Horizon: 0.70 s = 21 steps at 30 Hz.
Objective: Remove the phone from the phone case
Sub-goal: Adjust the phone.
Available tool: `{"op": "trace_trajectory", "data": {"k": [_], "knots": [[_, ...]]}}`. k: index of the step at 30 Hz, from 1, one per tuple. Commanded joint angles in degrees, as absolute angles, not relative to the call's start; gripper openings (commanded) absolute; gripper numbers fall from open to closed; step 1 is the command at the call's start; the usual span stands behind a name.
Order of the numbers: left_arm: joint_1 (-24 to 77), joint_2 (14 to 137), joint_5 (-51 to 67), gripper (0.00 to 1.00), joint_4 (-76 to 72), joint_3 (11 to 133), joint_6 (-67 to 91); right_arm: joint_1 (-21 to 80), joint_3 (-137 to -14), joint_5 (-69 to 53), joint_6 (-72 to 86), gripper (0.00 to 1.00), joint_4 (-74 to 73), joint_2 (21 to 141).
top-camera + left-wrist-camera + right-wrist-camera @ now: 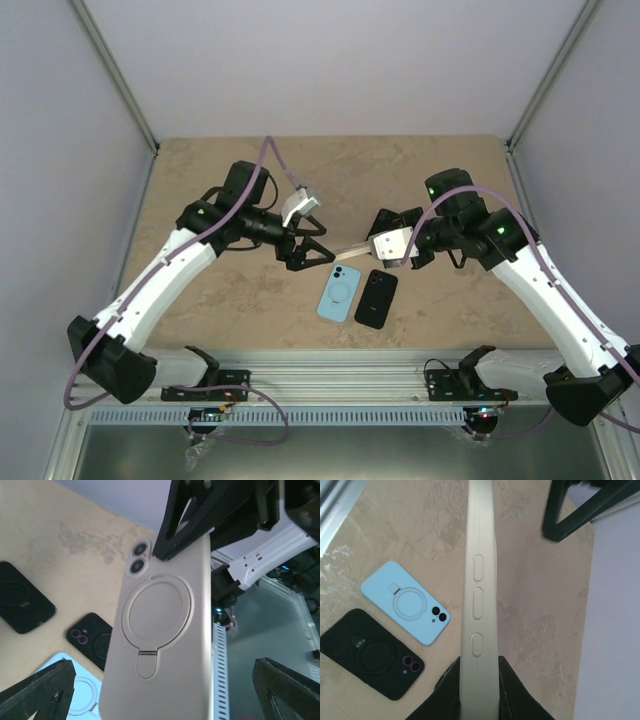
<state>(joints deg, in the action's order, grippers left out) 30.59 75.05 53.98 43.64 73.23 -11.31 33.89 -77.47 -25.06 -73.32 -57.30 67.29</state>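
A beige phone case [165,630] with a ring stand hangs in the air over the table, and two camera lenses [140,557] show in its cutout. My right gripper [479,695] is shut on one end of it, a finger pressed on each flat face. Seen edge-on, the case [479,590] shows its side buttons. My left gripper [165,695] is open at the other end, its fingers [40,695] standing wide on both sides without touching the case. From above, the case [352,249] is a thin sliver between the left gripper [305,255] and the right gripper [378,246].
A light blue cased phone [340,292] and a black one [377,298] lie back up on the table just below the grippers. The left wrist view shows another black case [20,605] further off. The table's metal rail [330,385] runs along the near edge.
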Motion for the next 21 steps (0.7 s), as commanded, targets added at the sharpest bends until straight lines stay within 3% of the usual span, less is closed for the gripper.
{"op": "trace_trajectory", "data": {"k": [1,7,16,21], "knots": [[30.51,70.42,46.18,0.99,44.88,76.51,-13.33,34.19,-80.12,-27.71,-65.60,0.01,-59.27,68.35],[30.55,70.05,44.57,0.98,52.50,77.81,-21.01,34.19,-80.41,-33.17,-58.01,0.00,-60.59,70.50],[36.55,73.71,37.84,0.88,63.41,83.46,-28.99,34.19,-79.85,-40.78,-53.32,0.01,-63.43,74.04],[39.43,76.55,34.87,0.73,64.79,85.52,-29.11,34.19,-78.87,-41.80,-52.25,0.00,-64.12,74.78]]}}
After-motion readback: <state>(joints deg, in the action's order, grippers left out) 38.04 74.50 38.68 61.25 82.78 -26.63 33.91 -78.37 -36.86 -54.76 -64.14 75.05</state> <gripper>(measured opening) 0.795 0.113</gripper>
